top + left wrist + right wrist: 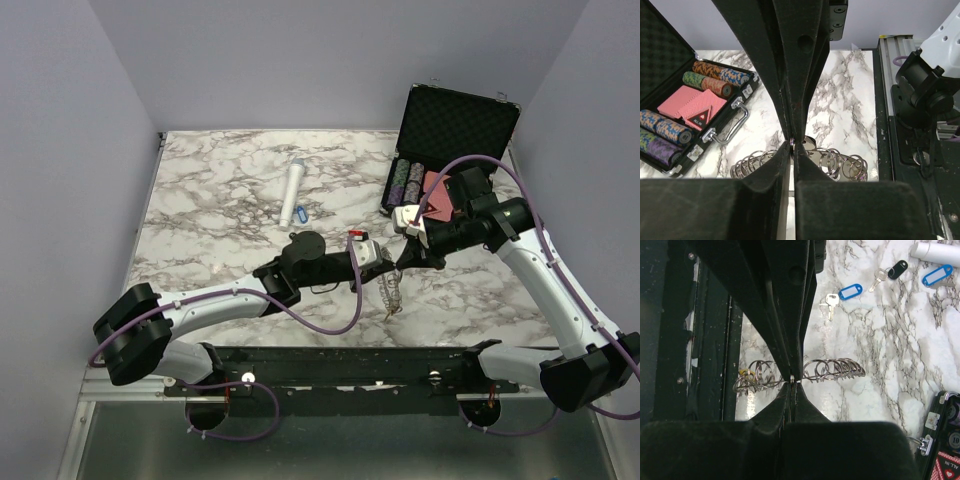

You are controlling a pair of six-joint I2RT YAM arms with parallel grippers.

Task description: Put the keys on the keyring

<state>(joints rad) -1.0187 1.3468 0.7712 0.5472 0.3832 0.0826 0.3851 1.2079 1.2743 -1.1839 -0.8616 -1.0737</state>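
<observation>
Marble table (200, 200), pale violet walls around it. Nearest the arm bases, the left gripper (792, 142) and the right gripper (791, 379) are each pinched tight on the keyring (837, 369). It is one chain of many wire rings, held between them over the table. My worry: if the arms pull unevenly, a thin ring may slip out and the chain would drop. Farther away three keys (830, 301) lie apart from it, two with blue tags and one with black. Beyond are one white tube (293, 193) and one open chip case (455, 120).
</observation>
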